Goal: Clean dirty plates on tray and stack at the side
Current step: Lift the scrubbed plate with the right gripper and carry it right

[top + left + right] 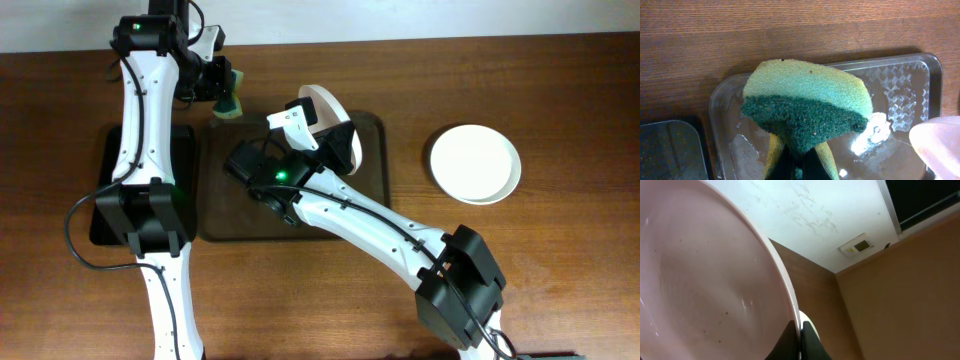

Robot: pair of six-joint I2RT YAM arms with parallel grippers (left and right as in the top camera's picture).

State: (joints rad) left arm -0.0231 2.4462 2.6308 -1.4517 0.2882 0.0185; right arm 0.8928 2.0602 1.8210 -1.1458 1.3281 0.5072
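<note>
Clamped by the rim in right end effector (801, 335): glossy white plate (700, 280), faint specks, tipped on edge over dark brown tray (372, 190), likely to face the sponge (807, 100). Pinched in left end effector (797, 160): that sponge, soft yellow-green foam, coarse dark pad, near tray corner. Set aside on wooden counter (560, 260): second plate (475, 163), smooth, round

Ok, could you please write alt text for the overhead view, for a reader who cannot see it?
The right gripper holds a white plate tilted on edge above the brown tray. The left gripper holds a green sponge by the tray's far-left corner; another white plate lies on the table to the right.
</note>
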